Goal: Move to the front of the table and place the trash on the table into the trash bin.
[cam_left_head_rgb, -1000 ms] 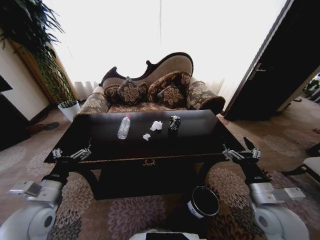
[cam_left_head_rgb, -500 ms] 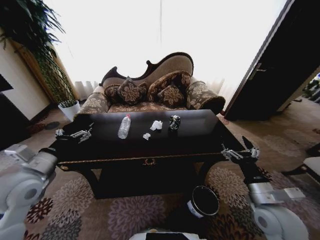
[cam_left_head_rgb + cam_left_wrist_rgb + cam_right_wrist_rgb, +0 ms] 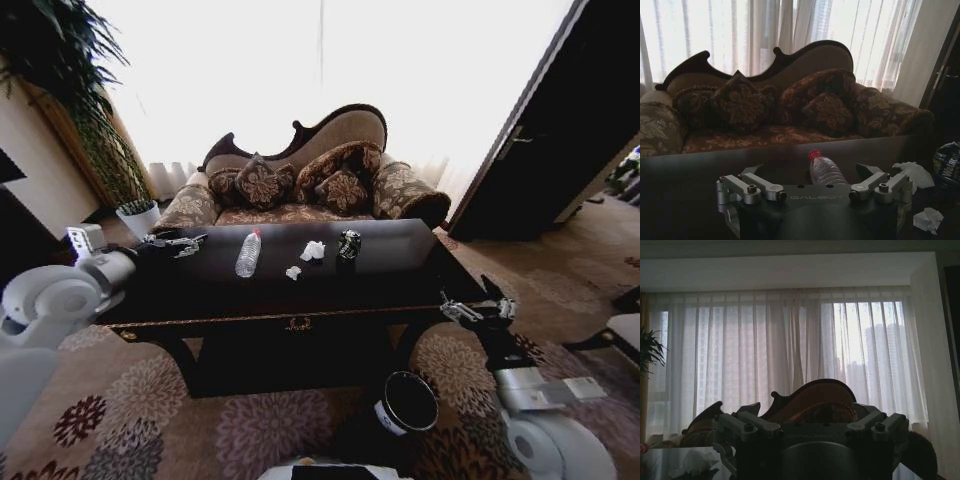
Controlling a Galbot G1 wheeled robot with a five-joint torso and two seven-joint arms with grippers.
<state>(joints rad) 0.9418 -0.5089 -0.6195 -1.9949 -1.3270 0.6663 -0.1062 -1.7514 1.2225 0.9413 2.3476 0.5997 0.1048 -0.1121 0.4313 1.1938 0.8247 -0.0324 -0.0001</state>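
The black table (image 3: 300, 300) stands right in front of me. On its far middle lies the trash: a larger paper wad (image 3: 313, 250), a small wad (image 3: 293, 272) and a dark crushed can (image 3: 348, 244). My left gripper (image 3: 182, 243) hovers open over the table's far left part, left of a plastic bottle (image 3: 247, 254). In the left wrist view the open gripper (image 3: 810, 171) faces the bottle (image 3: 826, 171), with the wads (image 3: 912, 172) (image 3: 927, 219) and the can (image 3: 947, 159) off to one side. My right gripper (image 3: 478, 308) hangs open by the table's front right corner. The trash bin (image 3: 408, 402) sits on the carpet below it.
A patterned sofa (image 3: 300, 185) with cushions stands behind the table. A white plant pot (image 3: 138, 215) and a tall plant (image 3: 60, 80) are at the far left. A dark door (image 3: 540, 150) is on the right, and a white bench corner (image 3: 625, 330) at the right edge.
My left arm has moved from the table's front left corner and swung inward over the tabletop towards the bottle. The right gripper has hardly moved.
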